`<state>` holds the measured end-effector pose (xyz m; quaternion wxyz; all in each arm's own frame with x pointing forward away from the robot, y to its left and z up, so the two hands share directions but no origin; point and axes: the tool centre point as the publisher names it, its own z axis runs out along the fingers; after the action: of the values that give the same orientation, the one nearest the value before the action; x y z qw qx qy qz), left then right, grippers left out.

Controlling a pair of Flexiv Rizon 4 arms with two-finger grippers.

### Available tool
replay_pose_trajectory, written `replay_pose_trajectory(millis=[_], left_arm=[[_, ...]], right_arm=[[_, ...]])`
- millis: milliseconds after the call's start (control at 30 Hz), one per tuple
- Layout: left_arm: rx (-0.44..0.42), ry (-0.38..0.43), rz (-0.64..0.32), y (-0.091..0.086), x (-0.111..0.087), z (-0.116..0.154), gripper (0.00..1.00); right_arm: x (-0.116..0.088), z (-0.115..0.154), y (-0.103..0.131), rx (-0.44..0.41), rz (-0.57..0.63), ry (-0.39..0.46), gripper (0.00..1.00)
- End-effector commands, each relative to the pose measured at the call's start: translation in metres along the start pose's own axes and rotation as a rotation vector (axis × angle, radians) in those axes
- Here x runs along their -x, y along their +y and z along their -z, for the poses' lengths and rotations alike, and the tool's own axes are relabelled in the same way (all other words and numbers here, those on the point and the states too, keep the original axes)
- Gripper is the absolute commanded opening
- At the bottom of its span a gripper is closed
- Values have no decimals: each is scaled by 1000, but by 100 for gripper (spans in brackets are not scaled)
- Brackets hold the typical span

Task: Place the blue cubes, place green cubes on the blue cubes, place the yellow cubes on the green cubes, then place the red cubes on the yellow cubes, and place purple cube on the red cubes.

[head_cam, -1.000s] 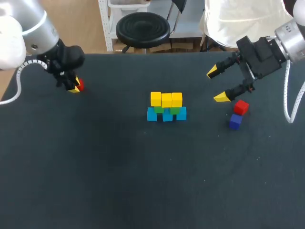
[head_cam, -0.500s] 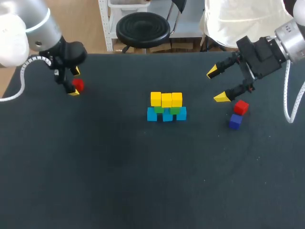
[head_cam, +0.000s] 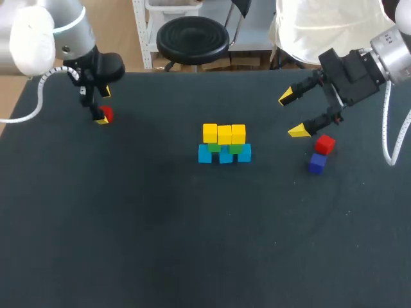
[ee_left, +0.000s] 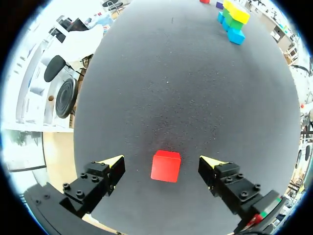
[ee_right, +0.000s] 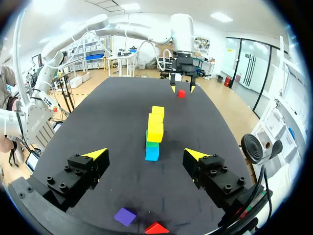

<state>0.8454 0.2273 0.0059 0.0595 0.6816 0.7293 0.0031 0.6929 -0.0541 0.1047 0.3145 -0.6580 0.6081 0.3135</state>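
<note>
Two pincers, both released: your left gripper [ee_left: 161,160] frames a red cube [ee_left: 166,166] lying untouched between its fingers, your right gripper [head_cam: 291,114] hangs near a second red cube [head_cam: 325,144] and the purple cube [head_cam: 316,163], the stack [head_cam: 224,144] ahead of it.

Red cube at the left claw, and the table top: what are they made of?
Small red cube: painted wood or hard plastic, I cannot tell which; even colour, crisp edges, matte faces. Dark table top: probably a felt or rubber mat; fine speckled grain, no glare.
</note>
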Motion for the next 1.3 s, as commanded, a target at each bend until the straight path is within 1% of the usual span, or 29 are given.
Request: replay_pose_trajectory(millis=[33,233,367,433,467,500,533,567,600,633,667,700,900,1033,1067,1167,1233,1300], left_arm=[[-46,10,0,4,-1,-5,100],[-53,14,12,0,-7,-9,100],[-57,3,11,-5,-10,-8,100],[-56,4,10,-8,-10,-8,56],[-58,4,12,-10,-10,-9,62],[-61,3,11,-11,-11,-11,64],[-62,3,10,-11,-11,-12,58],[-67,0,7,-12,-11,-12,54],[-68,-6,2,-13,-11,-12,46],[-68,-6,2,-14,-11,-12,27],[-68,-7,2,-14,-11,-12,15],[-67,-10,0,-15,-11,-12,0],[-61,-30,3,-23,-11,-8,0],[-53,-45,-6,-35,-6,0,0],[-47,-37,-11,-39,-4,2,0],[-31,-28,27,-52,3,14,0],[-15,-57,58,-62,10,26,0],[-2,-69,95,-71,17,39,0]], right_arm=[[0,0,0,0,1,-2,100],[0,0,0,0,1,-2,100],[0,0,0,0,1,-2,100],[0,0,0,0,1,-2,100],[0,0,0,0,1,-2,100],[0,0,0,0,1,-2,100],[0,0,0,0,1,-2,100],[0,0,0,0,1,-2,100],[0,0,0,0,1,-2,100],[0,0,0,0,1,-2,100],[0,0,0,0,1,-2,100],[0,0,0,0,1,-2,100],[0,0,0,0,1,-2,100],[0,0,0,0,1,-2,100],[0,0,0,0,1,-2,100],[0,0,0,0,1,-2,100],[0,0,0,0,1,-2,100],[0,0,0,0,1,-2,100]])
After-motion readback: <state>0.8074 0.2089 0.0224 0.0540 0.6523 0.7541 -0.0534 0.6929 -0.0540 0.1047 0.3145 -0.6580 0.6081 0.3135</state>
